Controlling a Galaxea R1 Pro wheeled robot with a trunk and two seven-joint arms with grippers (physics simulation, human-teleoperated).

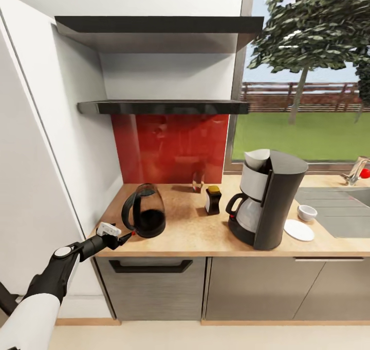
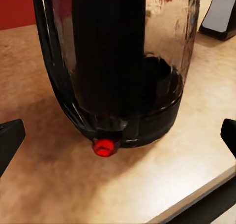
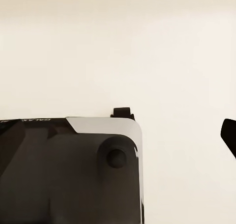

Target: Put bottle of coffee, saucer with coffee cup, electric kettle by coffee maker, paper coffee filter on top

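The step in hand is the electric kettle [image 1: 143, 211]: it stands on the kitchen countertop [image 1: 195, 234], well apart from the coffee maker [image 1: 268, 198]. The left gripper [image 1: 125, 235] has wide open jaws, empty, with the kettle's base just ahead between them. Next, I think, it must advance and close on the handle

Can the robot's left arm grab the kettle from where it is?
Probably yes: the left gripper sits right by the kettle, jaws open, nothing between them.
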